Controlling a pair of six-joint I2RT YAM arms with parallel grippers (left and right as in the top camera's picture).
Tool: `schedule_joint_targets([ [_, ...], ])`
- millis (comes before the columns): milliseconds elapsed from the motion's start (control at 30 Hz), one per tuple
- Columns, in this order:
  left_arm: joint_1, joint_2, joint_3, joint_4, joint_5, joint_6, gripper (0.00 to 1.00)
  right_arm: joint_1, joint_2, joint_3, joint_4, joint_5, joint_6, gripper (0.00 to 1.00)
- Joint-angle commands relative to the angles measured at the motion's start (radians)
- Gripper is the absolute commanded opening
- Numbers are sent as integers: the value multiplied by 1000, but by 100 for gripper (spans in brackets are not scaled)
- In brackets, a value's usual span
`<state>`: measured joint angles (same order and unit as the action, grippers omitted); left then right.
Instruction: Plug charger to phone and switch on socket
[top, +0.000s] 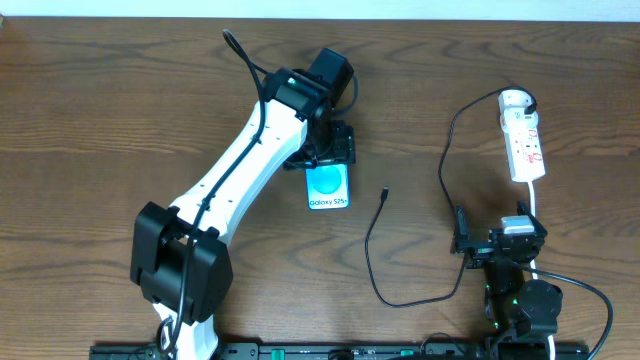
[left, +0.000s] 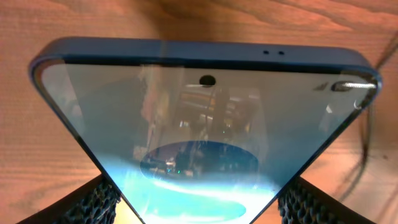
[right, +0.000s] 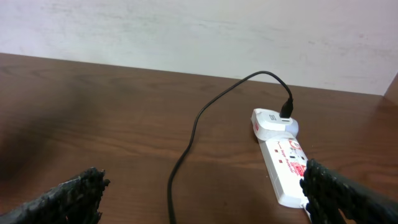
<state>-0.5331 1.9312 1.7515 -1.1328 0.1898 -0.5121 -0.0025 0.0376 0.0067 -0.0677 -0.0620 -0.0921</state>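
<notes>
Two arms differ: the left arm (top: 240, 170) stretches diagonally across the table (top: 100, 120), its left gripper (top: 328, 160) clamped on the phone (top: 328, 188) near the centre. The right gripper (top: 500, 240) stays back, wide open and empty, facing the power strip (top: 524, 140). The charger cable (top: 375, 260) lies between them.

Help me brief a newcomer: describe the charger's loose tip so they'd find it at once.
Find the white power strip at far right. A thin black charger cable leaves it, loops toward the near edge and ends in a small black connector tip just right of the lit phone. Unlike the thick white cord, that tip lies loose.
</notes>
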Motion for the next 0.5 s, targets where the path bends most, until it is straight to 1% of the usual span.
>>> schedule_joint_targets([
  [0,-1,43,-63,62,-52,21,76,10,-2,0,-4,4,-10,99],
  [167,-1,96,-124,192,-90,21,77,10,-2,0,-4,4,-10,99],
  [467,-1,227,-126,307,-94,18,77,10,-2,0,-4,4,-10,99],
])
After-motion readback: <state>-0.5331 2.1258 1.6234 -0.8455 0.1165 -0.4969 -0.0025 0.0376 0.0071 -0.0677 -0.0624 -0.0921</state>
